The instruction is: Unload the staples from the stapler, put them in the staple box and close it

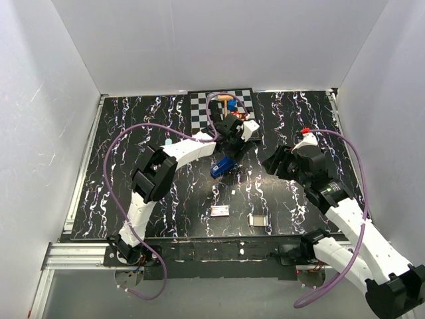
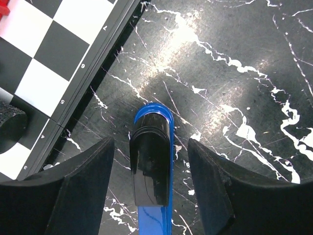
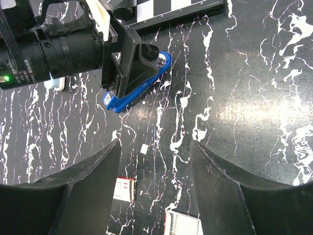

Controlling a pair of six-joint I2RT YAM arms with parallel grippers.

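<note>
White walls enclose a black marbled table (image 1: 166,199). Left gripper (image 2: 151,161) is spread wide, straddling the stapler (image 1: 222,167) at mid-table, with a gap between each finger (image 2: 88,186) and the stapler's sides. That arm reaches forward from its base, just short of the checkerboard (image 1: 199,109). Right gripper (image 3: 155,147) is also spread wide and holds nothing, its arm bent and aimed left toward the stapler.

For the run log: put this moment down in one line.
left gripper: open, straddling stapler, not clamped | right gripper: open, empty, apart
</note>
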